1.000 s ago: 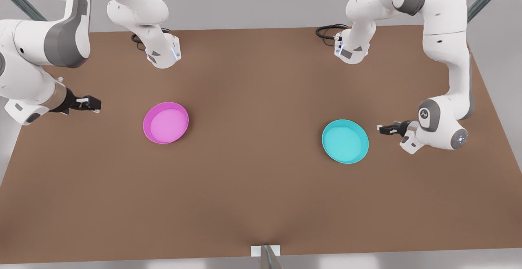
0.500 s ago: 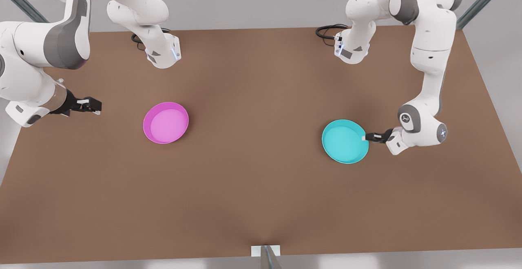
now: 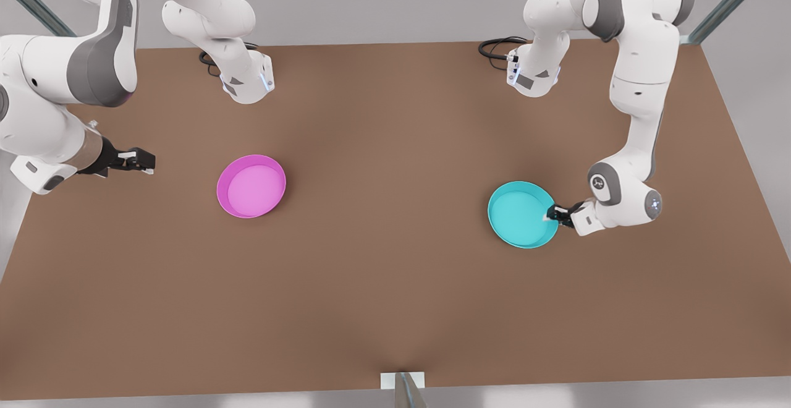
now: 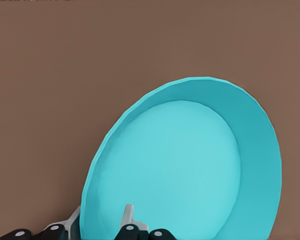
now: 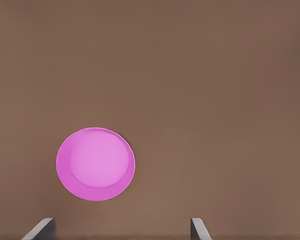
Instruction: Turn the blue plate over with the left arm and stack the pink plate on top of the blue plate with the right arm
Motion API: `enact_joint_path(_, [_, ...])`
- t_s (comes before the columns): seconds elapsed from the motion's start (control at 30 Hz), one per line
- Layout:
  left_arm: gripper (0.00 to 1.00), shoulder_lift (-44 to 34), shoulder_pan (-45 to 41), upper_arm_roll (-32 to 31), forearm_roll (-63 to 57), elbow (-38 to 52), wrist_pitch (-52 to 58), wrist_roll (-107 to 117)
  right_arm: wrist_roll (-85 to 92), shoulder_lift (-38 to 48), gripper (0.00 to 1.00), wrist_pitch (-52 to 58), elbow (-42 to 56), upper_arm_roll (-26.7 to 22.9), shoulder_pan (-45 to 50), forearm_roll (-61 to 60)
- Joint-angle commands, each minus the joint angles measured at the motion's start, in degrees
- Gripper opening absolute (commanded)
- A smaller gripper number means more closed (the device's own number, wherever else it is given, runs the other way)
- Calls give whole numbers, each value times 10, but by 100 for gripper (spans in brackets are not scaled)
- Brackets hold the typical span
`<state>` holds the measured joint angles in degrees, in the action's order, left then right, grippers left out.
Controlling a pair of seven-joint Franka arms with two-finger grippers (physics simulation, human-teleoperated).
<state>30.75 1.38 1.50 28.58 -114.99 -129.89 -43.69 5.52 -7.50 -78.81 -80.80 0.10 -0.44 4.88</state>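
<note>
The blue plate [image 3: 522, 214] lies rim up on the table at the front view's right and looms close in the left wrist view [image 4: 190, 165]. My left gripper [image 3: 552, 213] is at its right edge, open. One of its fingers [image 4: 129, 216] is inside the dish, the other outside the rim, with a small gap left. The pink plate [image 3: 251, 186] lies rim up at the front view's left and appears ahead in the right wrist view [image 5: 95, 163]. My right gripper [image 3: 141, 161] hovers well to the left of it, open and holding nothing.
The brown table [image 3: 395, 284] carries both arm bases [image 3: 247, 83] at the back, with black cables beside them. A small white bracket [image 3: 401, 380] sits at the front edge. Bare table lies between the two plates.
The left arm swung in toward the blue plate, bringing its gripper from a short way off to straddle the rim. The right arm barely moved. Both plates stayed put.
</note>
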Motion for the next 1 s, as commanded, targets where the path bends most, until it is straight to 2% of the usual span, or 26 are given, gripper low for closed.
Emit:
enact_joint_path(0.0, [48, 0, -1, 0, -1, 0, -14, -79, 2, 1, 100, 1, 0, 0, 0, 0])
enact_joint_path(0.27, [46, 12, -6, 0, -1, 6, -14, -79, 2, 0, 100, 1, 0, 0, -1, 0])
enact_joint_path(0.3, [27, 10, -6, 0, -1, 6, -12, -74, 2, 0, 100, 1, 0, 0, -1, 0])
enact_joint_path(0.33, [21, 6, -6, 0, 0, 6, -5, -64, 2, 0, 100, 1, 0, 0, -1, 0])
enact_joint_path(0.5, [21, 4, -7, 0, -1, 18, -4, -13, 2, -1, 100, 1, 0, 0, -1, 0])
enact_joint_path(0.6, [21, -59, -38, 3, -4, 19, 9, 147, 20, -1, 100, 6, 0, -1, -25, -22])
enact_joint_path(0.63, [21, -84, -43, 8, -68, 24, 25, 226, 22, -6, 100, 17, 0, -1, -37, -39])
enact_joint_path(0.67, [21, -89, -44, 8, -149, 71, 84, 329, 22, -7, 100, 17, 0, 0, -39, -41])
enact_joint_path(0.73, [21, -88, -50, 8, -206, 227, 267, 465, 23, -17, 100, 42, -1, -1, -66, -78])
enact_joint_path(0.77, [21, -72, -78, 7, -266, 290, 311, 547, 23, -20, 100, 42, -1, -1, -69, -79])
enact_joint_path(0.87, [21, -65, -156, 4, -331, 382, 351, 770, 22, -20, 100, 42, 1, 0, -67, -79])
enact_joint_path(0.9, [21, -61, -206, -2, -426, 399, 358, 791, 21, -20, 100, 42, 1, 0, -67, -79])
enact_joint_path(0.97, [21, -30, -279, 3, -542, 425, 360, 864, 19, -20, 100, 42, 1, 0, -66, -80])
